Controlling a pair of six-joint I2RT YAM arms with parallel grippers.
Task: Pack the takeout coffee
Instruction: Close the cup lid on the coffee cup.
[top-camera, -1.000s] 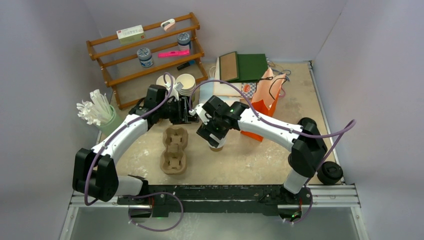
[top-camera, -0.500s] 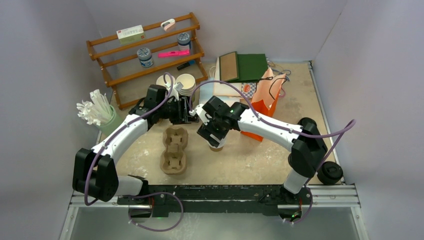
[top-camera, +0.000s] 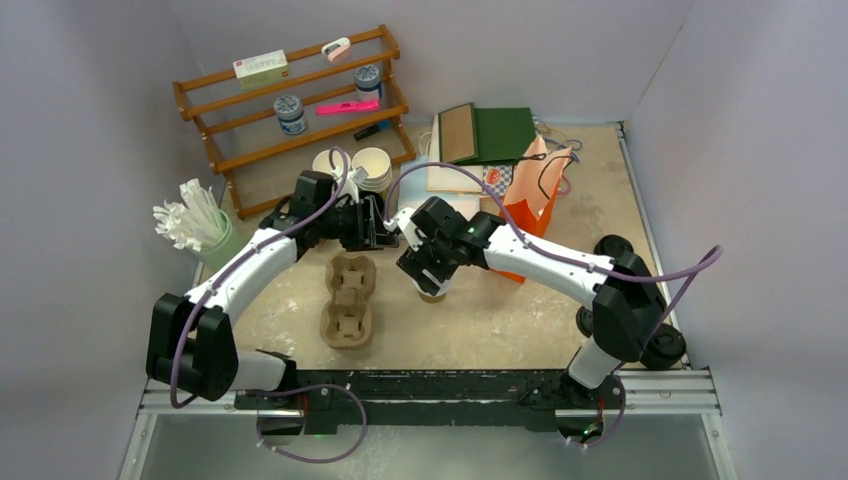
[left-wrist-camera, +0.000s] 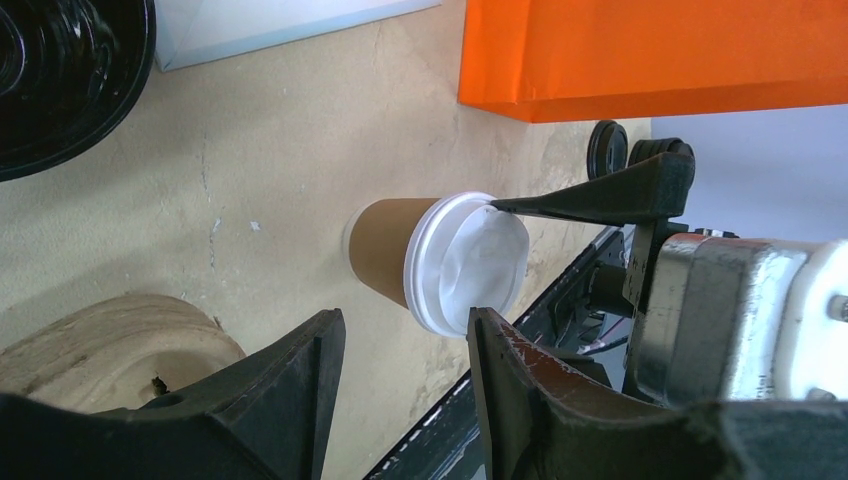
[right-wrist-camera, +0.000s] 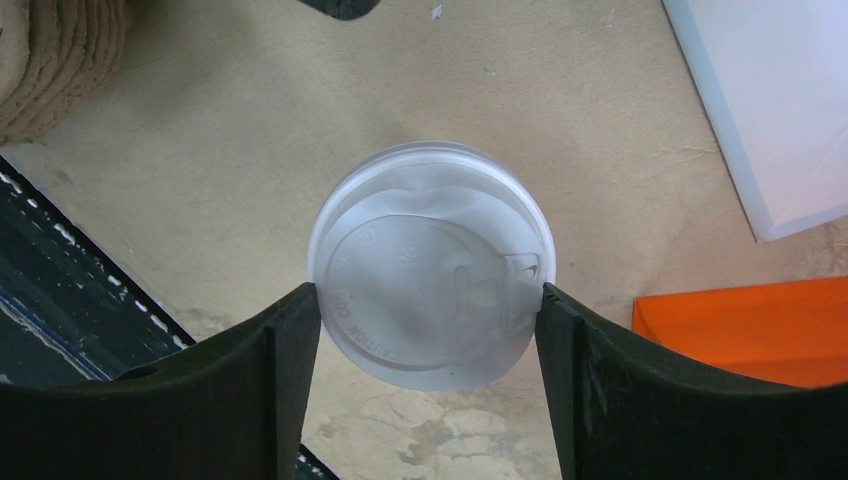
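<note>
Widest thing first: the bench (top-camera: 500, 320), sandy and scuffed, with everything placed from the pulp carrier (top-camera: 348, 300) lying near its middle. The orange bag (top-camera: 522, 212) stands to the right of the carrier and a little beyond it, partly crossed by the right arm. The left end effector (left-wrist-camera: 403, 325) hangs just past the carrier's far end, its 2 fingers parted with nothing between them, looking straight at the action. And the action is the kraft cup (left-wrist-camera: 385, 250), upright on the bench just right of the carrier, near but apart from it. The right end effector (right-wrist-camera: 430, 290) is over it, with 1 finger against each side of the white lid (right-wrist-camera: 430, 265), so it reads as closed on the rim. Here's the danger, as I judge it: that grip is on the lid alone, so any lift could pop the lid off and leave the cup behind, or drag it over sideways. A hard squeeze could also buckle the thin plastic, and a swing toward the carrier risks clipping its wall. Now the blind spots: from above, the right wrist covers nearly all of the cup. Whether the lid is snapped down all round I cannot tell, nor whether the cup holds anything. Only a curved edge of the carrier shows in either wrist view.
</note>
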